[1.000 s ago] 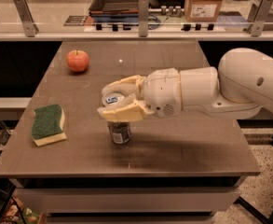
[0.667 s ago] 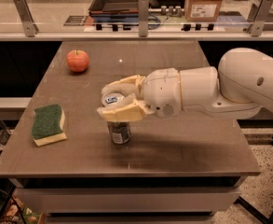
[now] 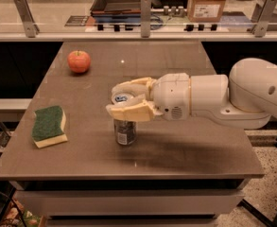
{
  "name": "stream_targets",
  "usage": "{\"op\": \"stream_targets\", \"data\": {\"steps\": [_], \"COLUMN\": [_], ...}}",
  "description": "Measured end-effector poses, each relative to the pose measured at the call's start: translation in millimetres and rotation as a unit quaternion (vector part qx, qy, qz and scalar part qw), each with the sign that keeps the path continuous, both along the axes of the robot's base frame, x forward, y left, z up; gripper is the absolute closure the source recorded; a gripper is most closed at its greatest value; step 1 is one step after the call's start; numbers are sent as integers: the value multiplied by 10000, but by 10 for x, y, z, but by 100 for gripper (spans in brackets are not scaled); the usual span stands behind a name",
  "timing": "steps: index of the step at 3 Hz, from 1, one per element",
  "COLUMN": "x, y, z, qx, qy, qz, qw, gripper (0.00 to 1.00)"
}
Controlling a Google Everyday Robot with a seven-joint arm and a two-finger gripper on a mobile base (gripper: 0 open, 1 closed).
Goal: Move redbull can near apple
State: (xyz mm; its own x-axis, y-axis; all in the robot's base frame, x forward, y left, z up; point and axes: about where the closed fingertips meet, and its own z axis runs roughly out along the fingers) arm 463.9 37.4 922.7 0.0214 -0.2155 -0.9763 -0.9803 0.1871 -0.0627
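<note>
The redbull can stands upright near the middle of the brown table, its blue-tinted top showing between my fingers. My gripper reaches in from the right and its two cream fingers close around the can's upper part, one behind it and one in front. The can's base looks to rest on the table. The red-orange apple sits at the far left of the table, well apart from the can.
A green-and-yellow sponge lies near the table's left edge. My white arm stretches over the right half of the table. A railing with posts and a counter with a tray and a box run behind the table.
</note>
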Motion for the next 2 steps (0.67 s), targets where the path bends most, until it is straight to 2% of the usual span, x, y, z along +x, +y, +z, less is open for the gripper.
{"op": "stream_targets", "data": {"steps": [1,2], "x": [77,77], "y": [-132,-133], "z": [-44,-12], "qx": [93,94], "qy": [129,129], "qz": [-313,-314], "qw": [9994,9994], "gripper": [100,100]}}
